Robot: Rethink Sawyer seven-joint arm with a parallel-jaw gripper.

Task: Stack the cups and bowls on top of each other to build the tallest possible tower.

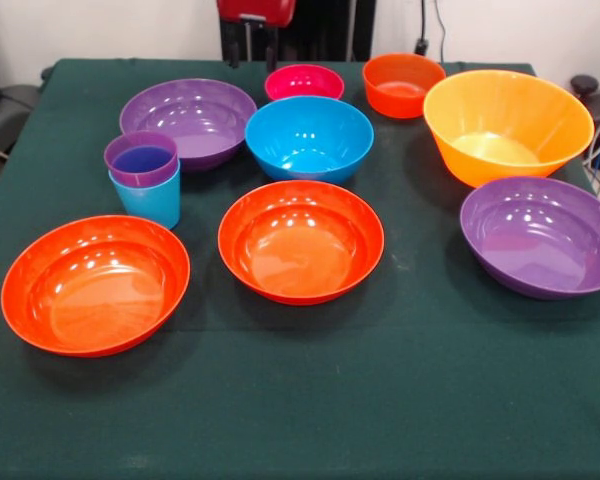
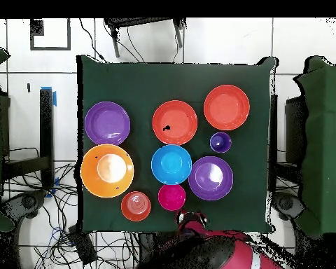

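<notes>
wide glossy orange-red plastic bowl (image 1: pixel 96 284) nearest, left front | tower (image 1: pixel 143 177): small purple plastic cup nested in light blue cup, just behind that bowl | gripper (image 1: pixel 252 45) drawn back, jaws cannot tell | next, by my judgement: add small pink bowl (image 1: pixel 304 82)

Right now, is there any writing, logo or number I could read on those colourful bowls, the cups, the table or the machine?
None can be read in either view.
Bowls, such as the yellow-orange bowl and blue bowl: plain glossy plastic, no marks.
Purple cup nested in the light blue cup: no print.
Green tablecloth: blank.
Red robot arm: no label visible.
</notes>
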